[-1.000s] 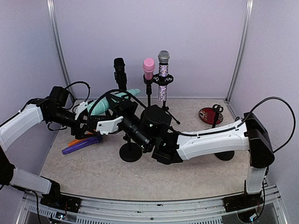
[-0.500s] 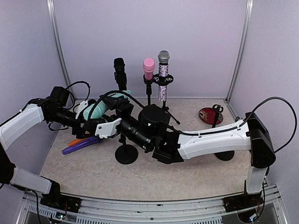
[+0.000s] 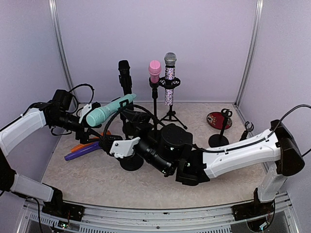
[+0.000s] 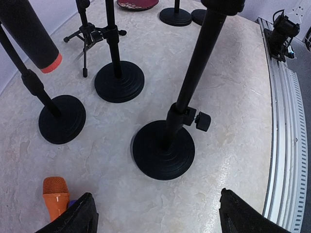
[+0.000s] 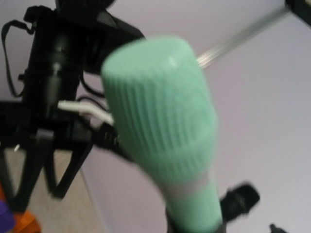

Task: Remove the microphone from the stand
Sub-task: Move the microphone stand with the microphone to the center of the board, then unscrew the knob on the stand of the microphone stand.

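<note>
**Item 1.** Mint-green plastic microphone with a ribbed head (image 3: 108, 111). We place it at ten o'clock on the table, raised and tilted. The head sits low toward eight o'clock and the handle rises toward two o'clock. In the right wrist view the handle runs down into a black clip, so we log it as not yet off its stand.

**Item 2.** Black metal stand with a round base (image 3: 131, 161). The base rests on the beige stone-patterned tabletop (image 3: 97, 184), at six o'clock of the microphone.

**Item 3.** Left gripper (image 4: 155, 221). Its fingers are well apart with nothing between them, above the tabletop near the stand's base.

**Item 4.** Right gripper (image 3: 120, 144). It is below the microphone, just beside the stand's pole, and apart from the microphone. We cannot tell whether its fingers are apart or together.

**Item 5.** At twelve o'clock, upright on their own stands:
- black microphone (image 3: 125, 73)
- pink microphone (image 3: 154, 71)
- glittery silver microphone (image 3: 169, 80)

**Item 6.** Dark red round dish (image 3: 217, 119), at two o'clock.

**Item 7.** Orange microphone (image 4: 54, 191) and purple microphone (image 3: 80, 154), lying side by side at nine o'clock.
</note>
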Controlling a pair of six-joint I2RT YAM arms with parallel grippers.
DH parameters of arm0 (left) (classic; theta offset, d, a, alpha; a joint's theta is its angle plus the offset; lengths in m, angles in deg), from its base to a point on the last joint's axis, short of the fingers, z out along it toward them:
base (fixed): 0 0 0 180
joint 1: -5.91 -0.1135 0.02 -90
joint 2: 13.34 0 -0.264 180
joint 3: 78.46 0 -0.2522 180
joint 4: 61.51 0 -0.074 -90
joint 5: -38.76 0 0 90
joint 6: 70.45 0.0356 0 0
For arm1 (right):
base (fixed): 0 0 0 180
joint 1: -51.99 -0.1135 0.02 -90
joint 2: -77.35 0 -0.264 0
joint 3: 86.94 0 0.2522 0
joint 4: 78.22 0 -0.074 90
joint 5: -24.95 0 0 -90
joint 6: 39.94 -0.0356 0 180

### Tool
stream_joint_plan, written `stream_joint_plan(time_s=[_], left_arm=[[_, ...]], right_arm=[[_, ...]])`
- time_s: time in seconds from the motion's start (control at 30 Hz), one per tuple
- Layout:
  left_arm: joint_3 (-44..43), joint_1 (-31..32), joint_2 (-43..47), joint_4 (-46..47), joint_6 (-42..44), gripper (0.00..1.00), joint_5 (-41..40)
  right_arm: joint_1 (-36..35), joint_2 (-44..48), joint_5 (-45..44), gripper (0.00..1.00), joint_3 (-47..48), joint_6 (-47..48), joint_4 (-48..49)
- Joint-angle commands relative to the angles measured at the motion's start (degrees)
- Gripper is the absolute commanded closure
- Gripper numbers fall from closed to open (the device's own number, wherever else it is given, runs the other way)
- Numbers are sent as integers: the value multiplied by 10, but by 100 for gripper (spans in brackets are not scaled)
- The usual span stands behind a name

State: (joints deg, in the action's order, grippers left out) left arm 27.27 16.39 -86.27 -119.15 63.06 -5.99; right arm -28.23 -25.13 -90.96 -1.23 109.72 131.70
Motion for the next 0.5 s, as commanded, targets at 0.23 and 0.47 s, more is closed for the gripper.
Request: stream_joint_plan(time_s=[0.23,0.47], left_arm=[[-7,9,6,44,-43,18,25],[-12,22,5,38,-47,18,2]], right_arm=[[0,149,-95,14,-113,-661,-242],[138,132,207,28,-151,-1019,-234]])
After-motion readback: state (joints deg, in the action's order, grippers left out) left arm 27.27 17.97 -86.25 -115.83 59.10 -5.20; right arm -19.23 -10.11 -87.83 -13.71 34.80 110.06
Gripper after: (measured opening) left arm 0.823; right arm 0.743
